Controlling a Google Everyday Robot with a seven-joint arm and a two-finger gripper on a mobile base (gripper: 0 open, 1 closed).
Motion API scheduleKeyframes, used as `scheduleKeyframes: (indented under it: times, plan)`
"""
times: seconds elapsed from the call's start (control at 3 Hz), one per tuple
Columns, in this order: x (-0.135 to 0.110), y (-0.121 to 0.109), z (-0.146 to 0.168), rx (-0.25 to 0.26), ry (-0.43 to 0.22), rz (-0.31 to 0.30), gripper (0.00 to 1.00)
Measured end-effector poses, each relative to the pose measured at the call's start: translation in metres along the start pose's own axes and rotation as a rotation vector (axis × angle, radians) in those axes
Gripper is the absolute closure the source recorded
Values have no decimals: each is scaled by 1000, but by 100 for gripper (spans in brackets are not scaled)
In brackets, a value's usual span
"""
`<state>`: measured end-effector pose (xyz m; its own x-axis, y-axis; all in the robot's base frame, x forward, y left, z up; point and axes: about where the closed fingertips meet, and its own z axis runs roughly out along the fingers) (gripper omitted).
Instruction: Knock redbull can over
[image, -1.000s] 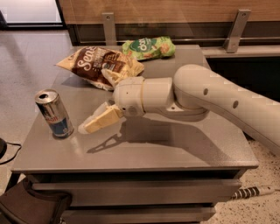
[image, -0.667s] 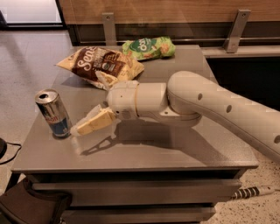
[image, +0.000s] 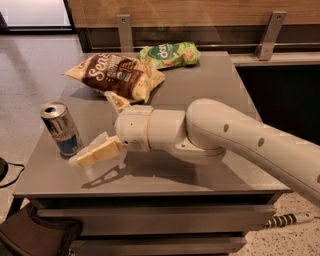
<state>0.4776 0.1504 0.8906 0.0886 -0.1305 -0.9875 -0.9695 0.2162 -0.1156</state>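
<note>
Edging open-fingered gripper (image: 87, 156) farther toward 9 o'clock, almost touching upright can (image: 61, 128); needs only a sideways shove now.

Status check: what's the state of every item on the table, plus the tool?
redbull can: upright, not knocked over, near the left edge of the table.
tool: low over the table, close beside the can's base; contact unclear.
brown chip bag: lying flat, mid-back of the table.
green snack bag: lying flat at the back edge.
</note>
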Motion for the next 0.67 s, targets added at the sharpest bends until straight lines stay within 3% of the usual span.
scheduleKeyframes:
  times: [0.67]
  plan:
    - [10,15,28,-26,-9,29,0]
